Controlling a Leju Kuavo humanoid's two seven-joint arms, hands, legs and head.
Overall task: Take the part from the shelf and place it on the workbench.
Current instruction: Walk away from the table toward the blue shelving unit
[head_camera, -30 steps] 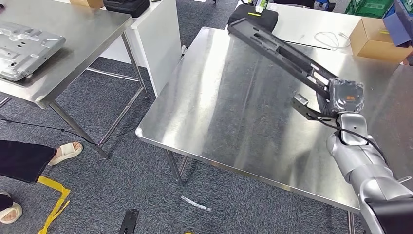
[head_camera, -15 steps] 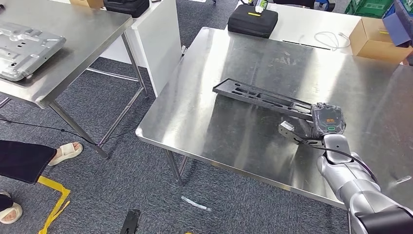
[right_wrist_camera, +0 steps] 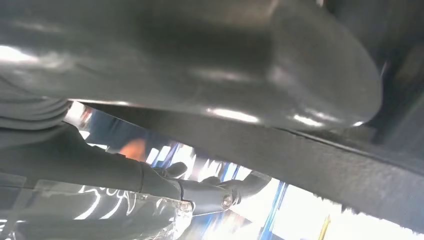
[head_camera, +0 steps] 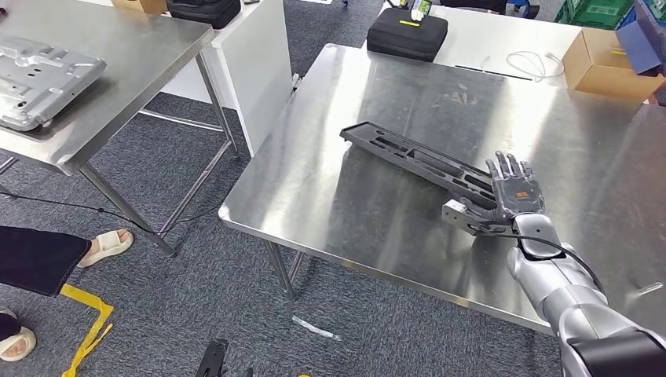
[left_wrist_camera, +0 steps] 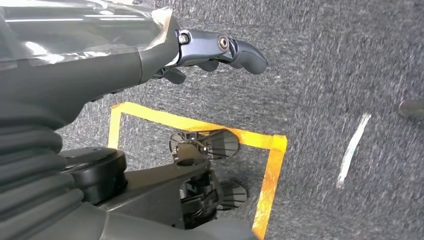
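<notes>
- Person's sandalled foot on the grey carpet at far left, yellow tape on the floor near it.
- Side surface at upper left – carries a silver metal plate near its left edge.
- Left robot hand hangs over the carpet above a yellow tape square; nothing in it, fingers look open, nearly straight.
- Main steel surface: long black part lies flat on it, running diagonally from abt the middle toward the front right edge.
- Right robot hand sits at the part's right end, fingers spread & straight, palm down – no grip on it; touching or just above, can't tell.
- Black case at the back edge; cardboard box near the back right corner, white cable beside it.
</notes>
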